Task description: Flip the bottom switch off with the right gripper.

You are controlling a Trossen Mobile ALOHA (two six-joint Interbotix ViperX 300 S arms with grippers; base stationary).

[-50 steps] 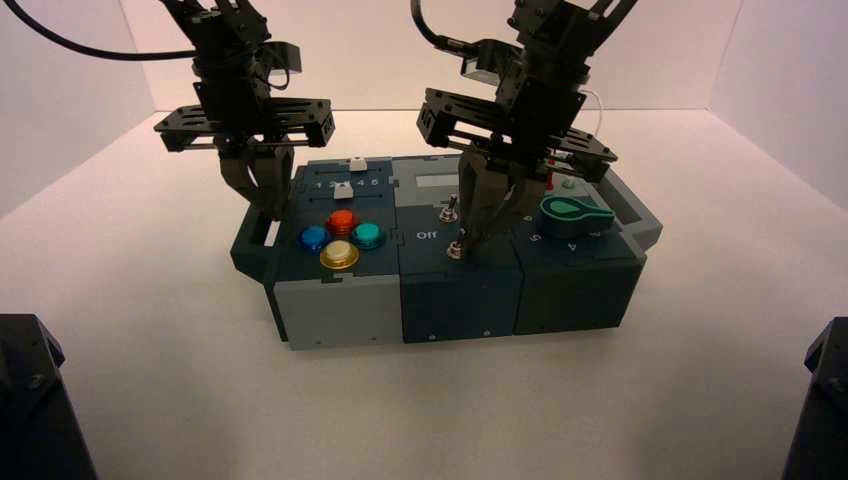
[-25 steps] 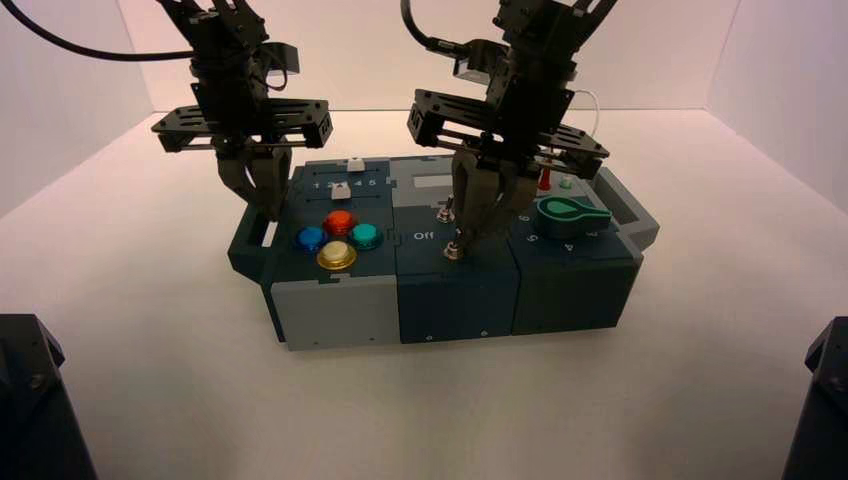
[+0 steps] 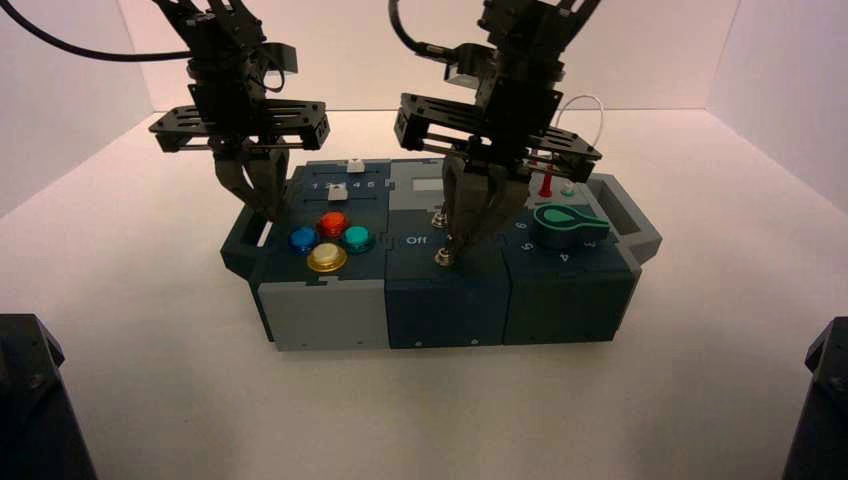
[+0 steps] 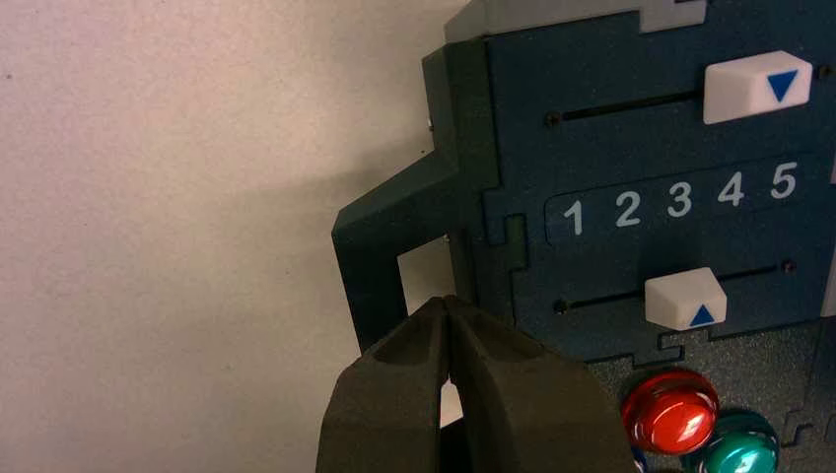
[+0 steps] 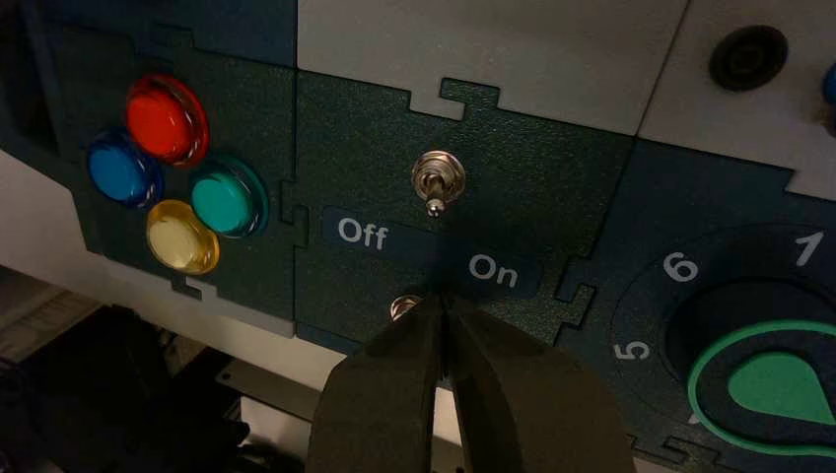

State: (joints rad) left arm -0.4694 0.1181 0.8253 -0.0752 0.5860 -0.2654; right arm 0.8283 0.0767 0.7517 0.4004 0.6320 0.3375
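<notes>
Heads-up: box [image 3: 325,312] slid towards 9 o'clock as closed right pincer [image 3: 456,252] pushed at bottom switch [image 3: 442,259], flip unconfirmed; closed left pincer [image 3: 272,216] idles at box's 9 o'clock.

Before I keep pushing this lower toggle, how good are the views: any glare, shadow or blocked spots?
Right wrist view: dim, with the right gripper hiding most of the bottom switch; highlights on the buttons. Left wrist view: bright glare on the red button, soft shadow beside the box. High view: table evenly lit.

Lab-like setup: robot arms [image 3: 520,90], button box [image 3: 445,300], plain pale walls [image 3: 420,70].
</notes>
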